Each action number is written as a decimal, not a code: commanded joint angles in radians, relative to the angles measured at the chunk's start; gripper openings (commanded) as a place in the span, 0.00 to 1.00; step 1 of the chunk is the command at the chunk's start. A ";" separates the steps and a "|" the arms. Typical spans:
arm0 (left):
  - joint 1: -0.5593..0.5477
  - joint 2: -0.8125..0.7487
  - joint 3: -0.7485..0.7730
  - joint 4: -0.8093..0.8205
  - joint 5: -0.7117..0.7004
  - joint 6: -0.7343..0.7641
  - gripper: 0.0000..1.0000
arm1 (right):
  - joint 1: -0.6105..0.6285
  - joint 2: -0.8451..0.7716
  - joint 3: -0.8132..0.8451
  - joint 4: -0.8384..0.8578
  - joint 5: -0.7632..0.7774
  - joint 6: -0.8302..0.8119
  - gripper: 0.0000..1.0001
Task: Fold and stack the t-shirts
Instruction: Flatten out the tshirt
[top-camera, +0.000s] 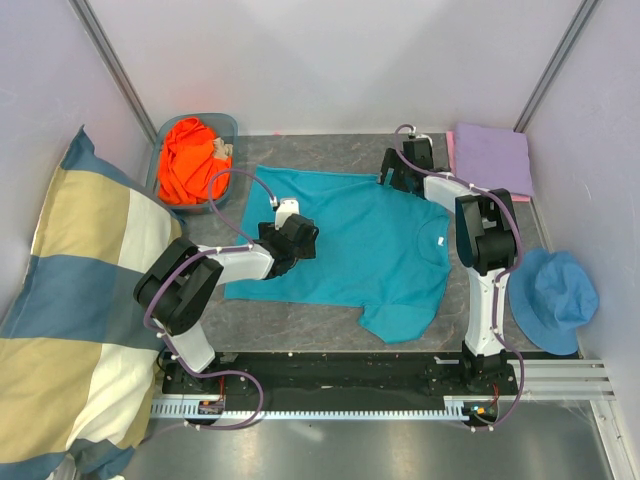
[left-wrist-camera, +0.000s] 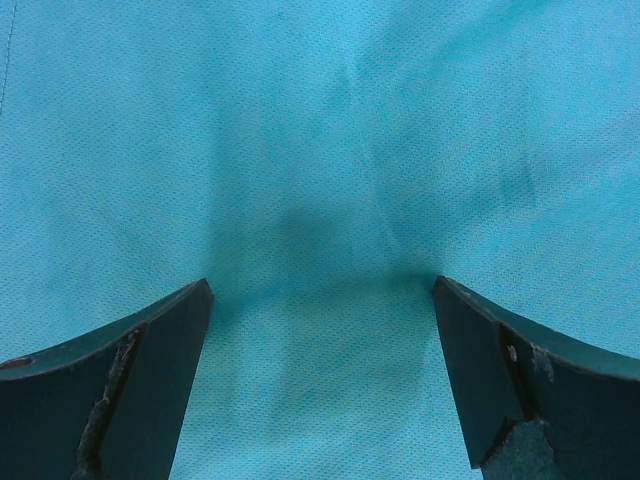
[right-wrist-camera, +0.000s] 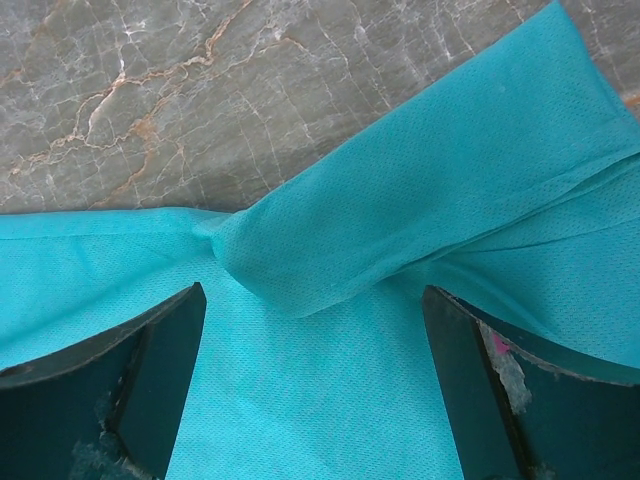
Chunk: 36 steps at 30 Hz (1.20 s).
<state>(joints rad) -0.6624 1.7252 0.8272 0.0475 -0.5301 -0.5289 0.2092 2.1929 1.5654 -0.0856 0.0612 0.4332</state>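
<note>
A teal t-shirt (top-camera: 370, 250) lies spread flat on the marble table (top-camera: 300, 320), its neck towards the right. My left gripper (top-camera: 300, 235) hovers low over its left part, open, and the left wrist view shows only teal cloth (left-wrist-camera: 320, 150) between the wide-apart fingers (left-wrist-camera: 160, 370). My right gripper (top-camera: 392, 172) is open at the shirt's far sleeve, where a flap of teal cloth (right-wrist-camera: 400, 220) lies folded over just ahead of its fingertips (right-wrist-camera: 170, 350). An orange t-shirt (top-camera: 190, 160) is bunched in a bin. A folded lavender t-shirt (top-camera: 492, 160) rests on a pink one (top-camera: 451, 150) at the back right.
The blue-grey bin (top-camera: 230, 125) stands at the back left. A large checked pillow (top-camera: 70, 300) leans along the left wall. A blue bucket hat (top-camera: 553, 298) lies at the right, beside the right arm. Bare marble (right-wrist-camera: 150, 100) shows beyond the sleeve.
</note>
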 joint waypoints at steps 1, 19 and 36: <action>-0.005 0.024 -0.034 -0.081 0.001 -0.042 1.00 | -0.004 -0.001 0.036 0.027 -0.014 -0.007 0.98; -0.006 0.027 -0.033 -0.083 -0.004 -0.040 1.00 | -0.002 0.051 0.093 0.053 -0.031 -0.016 0.98; -0.009 0.027 -0.034 -0.081 -0.005 -0.037 1.00 | -0.008 0.015 -0.085 0.761 -0.153 -0.037 0.98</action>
<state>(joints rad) -0.6636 1.7252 0.8268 0.0475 -0.5339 -0.5331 0.2092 2.2448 1.6379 0.0971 0.0032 0.4129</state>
